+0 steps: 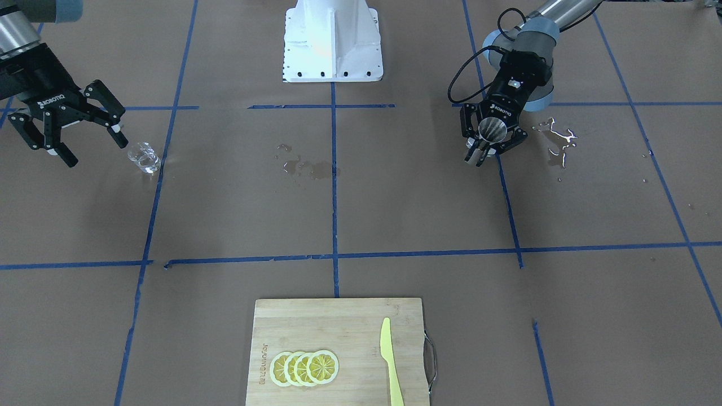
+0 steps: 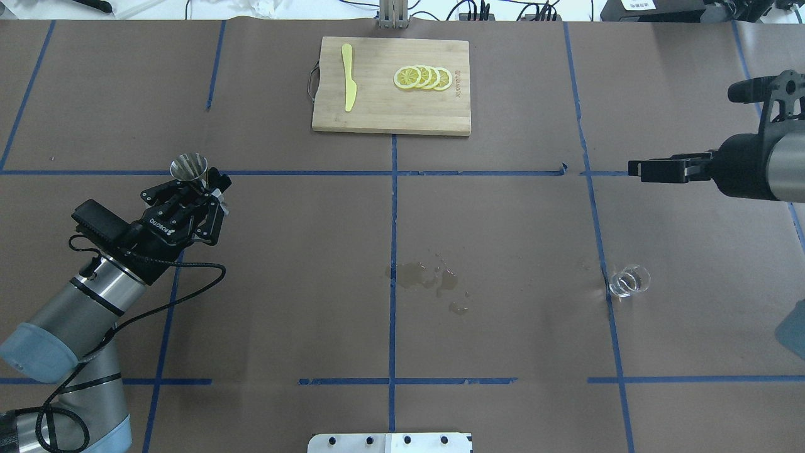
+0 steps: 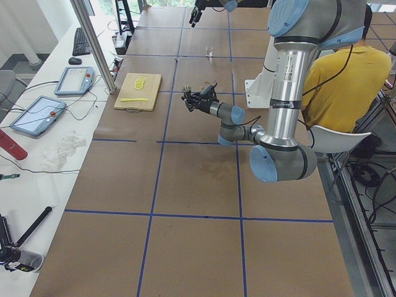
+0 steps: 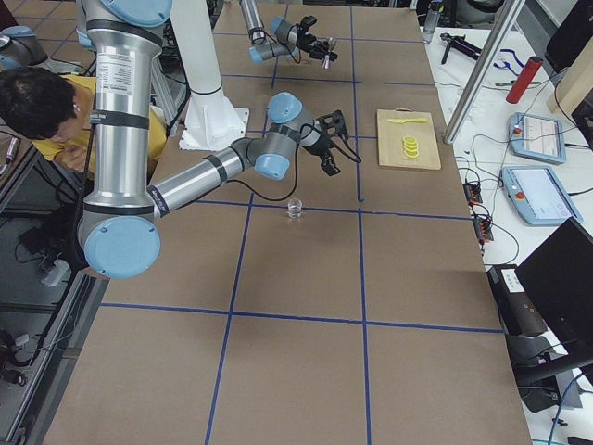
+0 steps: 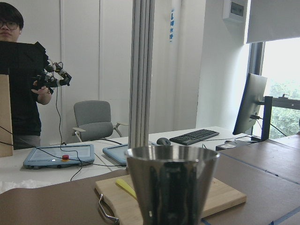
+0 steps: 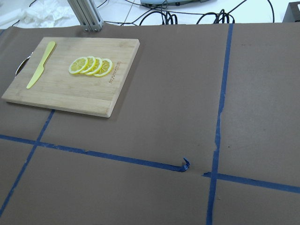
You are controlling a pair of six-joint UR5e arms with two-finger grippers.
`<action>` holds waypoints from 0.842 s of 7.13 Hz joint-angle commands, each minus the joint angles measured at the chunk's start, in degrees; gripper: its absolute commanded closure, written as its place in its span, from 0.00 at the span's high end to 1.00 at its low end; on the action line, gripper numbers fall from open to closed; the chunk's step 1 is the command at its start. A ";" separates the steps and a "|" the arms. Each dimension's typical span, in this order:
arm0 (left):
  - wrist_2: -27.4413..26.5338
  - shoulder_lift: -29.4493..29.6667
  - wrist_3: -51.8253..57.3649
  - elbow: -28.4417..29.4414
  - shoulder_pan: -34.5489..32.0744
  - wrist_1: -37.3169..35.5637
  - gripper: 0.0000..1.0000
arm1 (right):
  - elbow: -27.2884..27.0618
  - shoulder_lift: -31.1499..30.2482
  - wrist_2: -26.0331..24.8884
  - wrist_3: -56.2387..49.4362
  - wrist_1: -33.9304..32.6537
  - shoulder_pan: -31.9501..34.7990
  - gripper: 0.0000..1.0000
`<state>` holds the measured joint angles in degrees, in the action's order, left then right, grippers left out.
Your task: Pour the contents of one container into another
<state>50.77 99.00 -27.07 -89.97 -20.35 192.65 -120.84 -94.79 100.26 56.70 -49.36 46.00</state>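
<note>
The small clear glass cup (image 1: pixel 145 157) stands on the brown paper by a blue tape line, also seen in the overhead view (image 2: pixel 629 280). My right gripper (image 1: pixel 95 151) hangs open just beside it, apart from it, with nothing between its fingers. The steel jigger (image 1: pixel 492 128) sits roughly upright in my left gripper (image 1: pixel 489 148), which is shut on its lower cone; its open mouth (image 2: pixel 188 166) faces up. In the left wrist view the jigger (image 5: pixel 171 187) fills the lower middle. The right wrist view shows neither cup nor fingers.
A wooden cutting board (image 1: pixel 338 327) holds several lemon slices (image 1: pixel 304 367) and a yellow knife (image 1: pixel 390 361) at the far table edge. Wet spills lie at the centre (image 1: pixel 307 167) and beside the left gripper (image 1: pixel 559 142). A person (image 3: pixel 346 74) sits behind the robot base (image 1: pixel 333 39).
</note>
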 commanded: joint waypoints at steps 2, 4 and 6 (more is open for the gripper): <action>-0.06 0.58 0.09 0.40 -0.04 -0.26 0.00 | -2.12 -1.28 -40.52 10.08 -0.38 -24.99 1.00; 0.03 0.67 0.09 0.67 -0.04 -0.26 0.00 | -1.86 -3.20 -58.76 16.29 -0.91 -36.27 1.00; -0.06 0.67 0.00 0.67 -0.22 -0.26 0.00 | 1.28 -4.53 -72.41 19.66 -0.91 -43.94 1.00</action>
<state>50.74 99.66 -27.00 -89.32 -20.48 192.39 -121.57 -98.75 36.18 74.03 -50.27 6.44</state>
